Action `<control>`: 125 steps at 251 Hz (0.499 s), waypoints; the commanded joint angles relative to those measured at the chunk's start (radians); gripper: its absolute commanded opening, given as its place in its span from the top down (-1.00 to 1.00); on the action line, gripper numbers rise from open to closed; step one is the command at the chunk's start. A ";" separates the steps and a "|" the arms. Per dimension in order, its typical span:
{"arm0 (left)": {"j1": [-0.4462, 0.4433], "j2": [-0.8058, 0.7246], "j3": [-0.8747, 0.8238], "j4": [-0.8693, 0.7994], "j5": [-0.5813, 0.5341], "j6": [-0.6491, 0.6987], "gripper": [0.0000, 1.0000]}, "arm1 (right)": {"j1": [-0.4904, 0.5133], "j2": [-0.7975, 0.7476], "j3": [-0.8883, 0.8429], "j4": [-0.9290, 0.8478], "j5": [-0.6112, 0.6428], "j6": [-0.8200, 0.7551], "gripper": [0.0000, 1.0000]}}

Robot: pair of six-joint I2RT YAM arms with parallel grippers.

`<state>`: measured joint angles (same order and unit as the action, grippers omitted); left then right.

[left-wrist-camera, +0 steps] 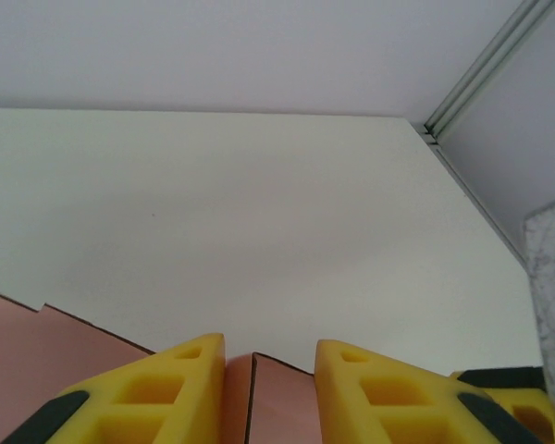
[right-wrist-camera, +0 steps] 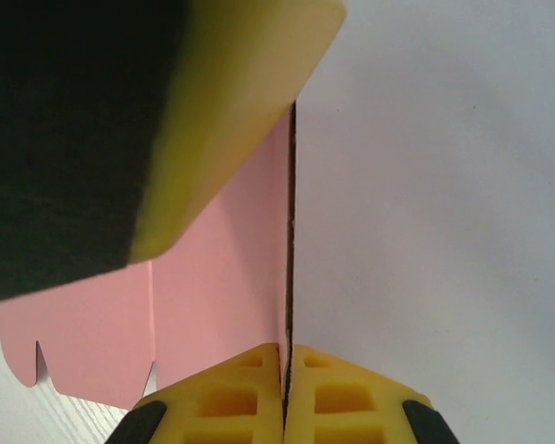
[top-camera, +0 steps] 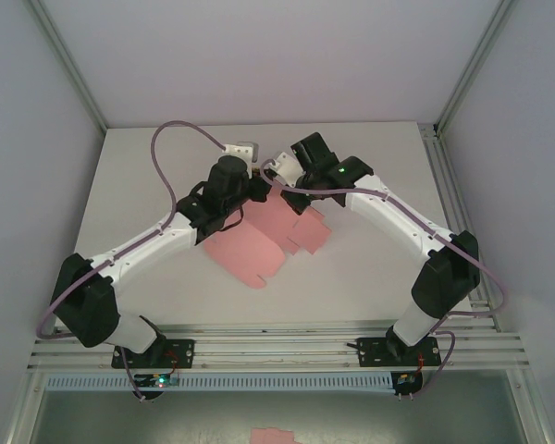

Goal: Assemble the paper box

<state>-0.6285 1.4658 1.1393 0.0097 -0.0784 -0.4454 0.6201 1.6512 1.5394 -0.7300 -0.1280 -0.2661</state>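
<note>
Right gripper point(right-wrist-camera: 285, 384) fingers pinch the paper box point(right-wrist-camera: 213, 296) at its far edge; note your left gripper point(left-wrist-camera: 269, 379), fingers spread, straddles it alongside.

The paper box point(top-camera: 259, 242), a pink die-cut sheet with flaps, is unfolded, its far edge held up above the table point(top-camera: 370, 277).

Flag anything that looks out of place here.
A small pink scrap lies off the table, beyond its near edge, away from the work. The paper box sheet is pinched along one edge by the right end effector, which suits folding rather than damage.
</note>
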 commanded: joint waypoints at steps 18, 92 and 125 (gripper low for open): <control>-0.057 0.049 -0.010 0.091 0.061 -0.139 0.38 | 0.030 -0.021 -0.027 0.228 -0.087 0.043 1.00; -0.055 -0.069 -0.084 0.035 0.088 -0.081 -0.34 | 0.004 -0.109 -0.151 0.306 -0.105 -0.054 1.00; -0.037 -0.225 -0.110 -0.155 0.060 0.013 -0.99 | -0.069 -0.152 -0.226 0.323 -0.246 -0.154 1.00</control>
<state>-0.6418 1.3907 1.0420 0.0071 -0.0643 -0.5282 0.6033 1.5612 1.3609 -0.5282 -0.2157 -0.3065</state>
